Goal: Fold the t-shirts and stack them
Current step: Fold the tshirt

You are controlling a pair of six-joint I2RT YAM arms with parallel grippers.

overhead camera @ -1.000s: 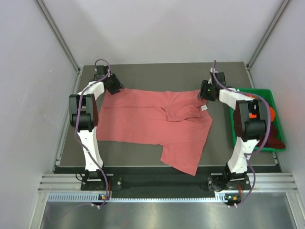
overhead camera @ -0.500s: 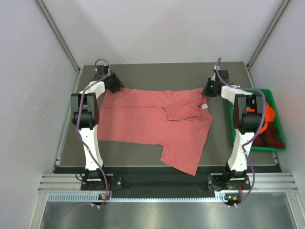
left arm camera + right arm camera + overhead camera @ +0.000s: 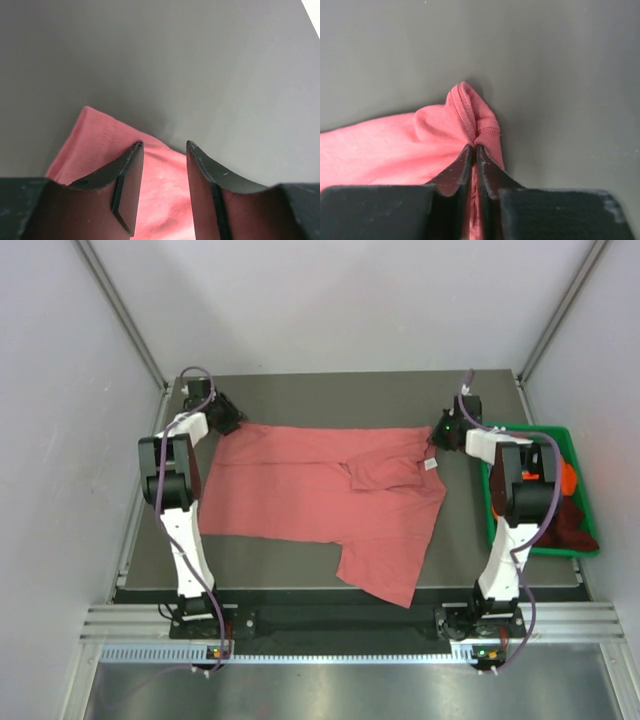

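The salmon-pink t-shirt (image 3: 300, 490) lies spread across the dark table, with one part hanging toward the front edge. My left gripper (image 3: 228, 420) is at the shirt's far left corner. In the left wrist view its jaws (image 3: 163, 146) stand open, with the shirt's corner (image 3: 100, 145) lying between and under them. My right gripper (image 3: 441, 430) is at the shirt's far right corner. In the right wrist view it (image 3: 475, 148) is shut on a bunched hem of the shirt (image 3: 395, 145).
A green plastic bin (image 3: 545, 432) stands at the table's right edge, partly behind my right arm. It holds an orange shirt (image 3: 569, 477) and a dark maroon shirt (image 3: 575, 525). Grey walls close in on the left, right and back.
The left gripper has moved slightly to the left. The shirt's far edge looks much the same.
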